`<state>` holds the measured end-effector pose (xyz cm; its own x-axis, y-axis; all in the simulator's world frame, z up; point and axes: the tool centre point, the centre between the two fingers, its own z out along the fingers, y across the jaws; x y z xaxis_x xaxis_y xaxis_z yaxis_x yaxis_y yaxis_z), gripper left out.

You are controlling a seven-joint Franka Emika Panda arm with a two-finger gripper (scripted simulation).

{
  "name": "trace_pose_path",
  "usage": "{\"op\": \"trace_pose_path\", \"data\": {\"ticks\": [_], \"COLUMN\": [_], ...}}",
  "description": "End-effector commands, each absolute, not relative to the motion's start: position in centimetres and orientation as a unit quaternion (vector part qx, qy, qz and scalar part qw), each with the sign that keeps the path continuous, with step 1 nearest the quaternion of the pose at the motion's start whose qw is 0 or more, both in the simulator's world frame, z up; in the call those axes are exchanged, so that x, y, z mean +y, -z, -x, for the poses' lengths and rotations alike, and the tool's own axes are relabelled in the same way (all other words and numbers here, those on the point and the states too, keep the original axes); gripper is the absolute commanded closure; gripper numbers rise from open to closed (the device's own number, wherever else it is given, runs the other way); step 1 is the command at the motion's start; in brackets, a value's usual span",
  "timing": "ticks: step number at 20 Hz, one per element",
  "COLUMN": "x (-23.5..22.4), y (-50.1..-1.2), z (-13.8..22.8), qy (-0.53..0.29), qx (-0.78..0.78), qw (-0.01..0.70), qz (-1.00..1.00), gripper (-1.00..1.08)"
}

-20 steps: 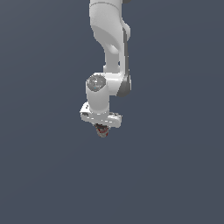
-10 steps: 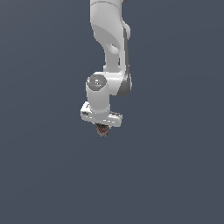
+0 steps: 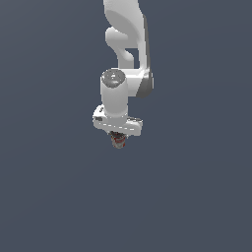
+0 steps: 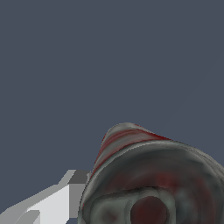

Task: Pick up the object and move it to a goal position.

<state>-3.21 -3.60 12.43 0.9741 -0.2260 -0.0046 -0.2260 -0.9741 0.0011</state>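
Observation:
The object, a small tin can (image 3: 118, 141) with a red-and-white label and silvery rim, hangs below the white hand of the arm in the exterior view. My gripper (image 3: 118, 139) is shut on it, and most of the can is hidden behind the hand. In the wrist view the can (image 4: 151, 179) fills the lower part of the picture, its metal end turned toward the camera, with one pale finger (image 4: 52, 203) pressed against its side.
Around the arm (image 3: 125, 54) there is only a plain dark grey-blue background. No table, marker or other object shows in either view.
The arm and the held can stayed almost in place across the earlier frames; since then they have moved up and a little to the right in the picture.

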Motion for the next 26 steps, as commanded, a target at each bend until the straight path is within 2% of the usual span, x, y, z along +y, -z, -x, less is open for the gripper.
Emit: {"op": "trace_pose_path", "data": {"ticks": [1, 26], "x": [-2.8, 7.2], "y": [-14.6, -41.0], "z": [3.4, 7.3], "qy": [0.000, 0.000], "qx": [-0.114, -0.114], "qw": [0.000, 0.001], "qz": [-0.994, -0.994], "gripper": [1.08, 1.08]}}
